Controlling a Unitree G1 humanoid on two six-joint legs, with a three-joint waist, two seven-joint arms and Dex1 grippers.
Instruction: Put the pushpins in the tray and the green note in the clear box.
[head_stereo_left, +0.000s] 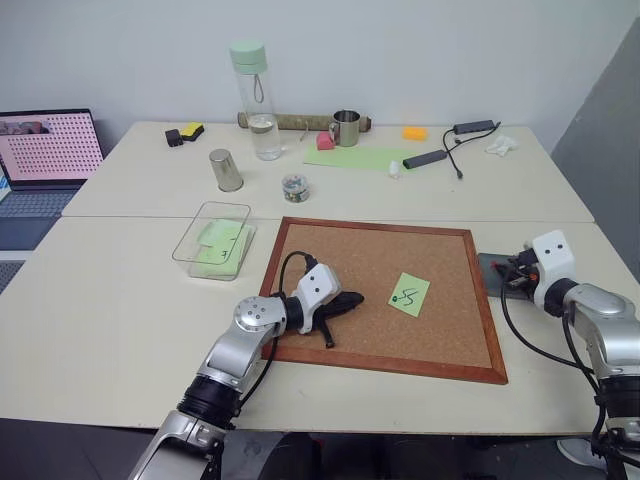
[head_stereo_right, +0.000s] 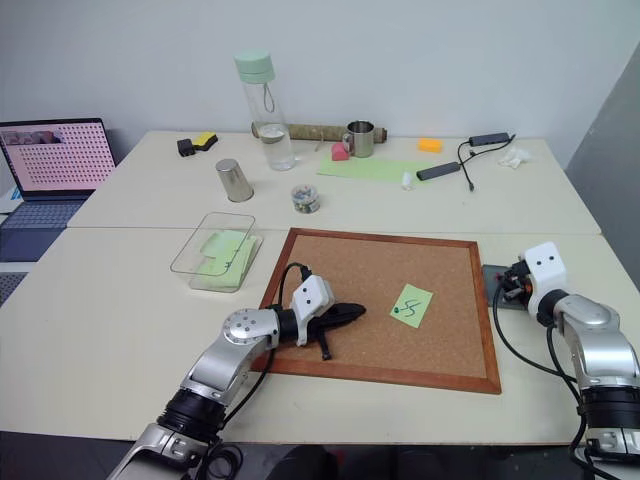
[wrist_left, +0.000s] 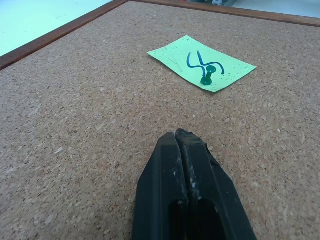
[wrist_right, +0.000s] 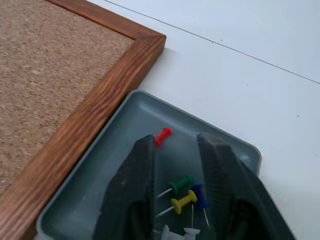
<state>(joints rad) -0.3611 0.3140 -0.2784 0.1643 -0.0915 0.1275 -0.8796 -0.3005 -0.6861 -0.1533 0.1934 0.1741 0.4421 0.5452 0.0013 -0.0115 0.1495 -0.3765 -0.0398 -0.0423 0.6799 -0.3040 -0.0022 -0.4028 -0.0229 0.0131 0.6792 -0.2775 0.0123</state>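
Over small dark-grey square tray (wrist_right: 125, 165) beside wooden corkboard frame (wrist_right: 100, 107): right end effector (wrist_right: 176, 150) fingers apart, nothing gripped, red, green, yellow, blue pushpins (wrist_right: 181, 192) in tray below. Left end effector (wrist_left: 189, 145) pinched shut, empty, over cork. Light-green square sticky note (wrist_left: 202, 63) still pinned mid-board by green pushpin (wrist_left: 207, 78). Clear plastic box (head_stereo_left: 214, 240) sits on surface off board's left edge.

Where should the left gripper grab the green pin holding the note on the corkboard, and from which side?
Likely by the green pin's plastic head, not the shank, which is sunk through the green note into the corkboard. The head stands up off the note, so come from above and pull up. The left gripper is shut and must open first.
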